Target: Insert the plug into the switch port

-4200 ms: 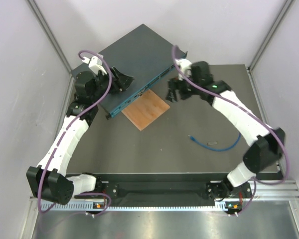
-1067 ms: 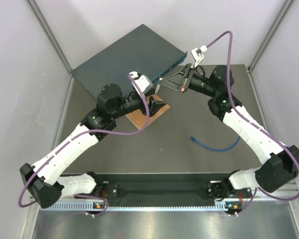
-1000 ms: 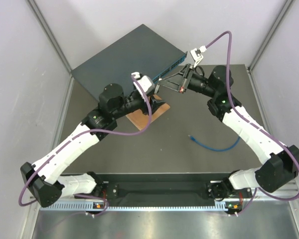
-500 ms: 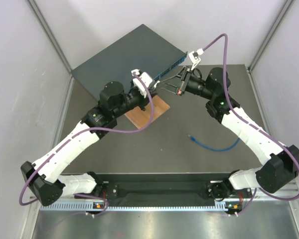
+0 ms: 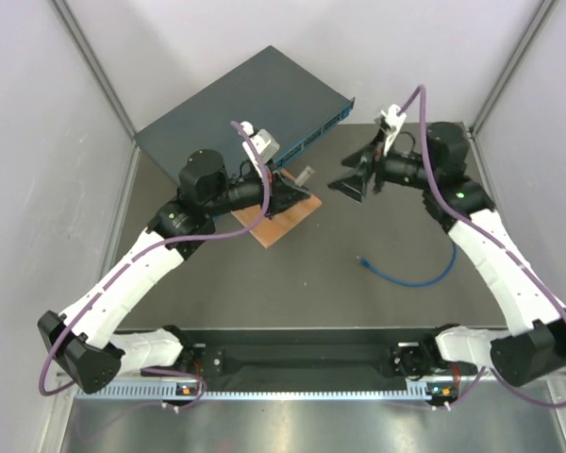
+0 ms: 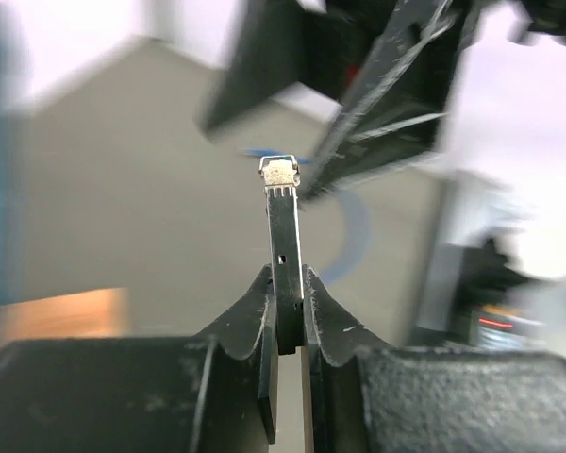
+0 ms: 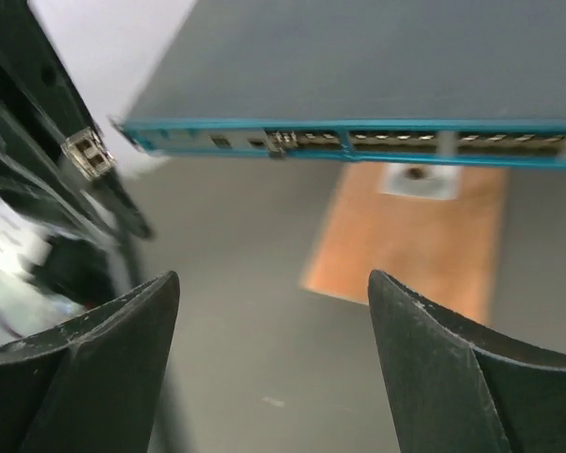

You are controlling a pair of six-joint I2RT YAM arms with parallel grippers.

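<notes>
Wrist views show left end effector (image 6: 286, 279) pinching a metal-tipped strip (image 6: 283, 231), right end effector (image 7: 272, 293) spread wide, empty.

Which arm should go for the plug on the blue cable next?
Right, probably. The right fingers stand open and empty, and the plug lies on that arm's side of the table. The left fingers are shut on a thin metal-tipped piece.
</notes>
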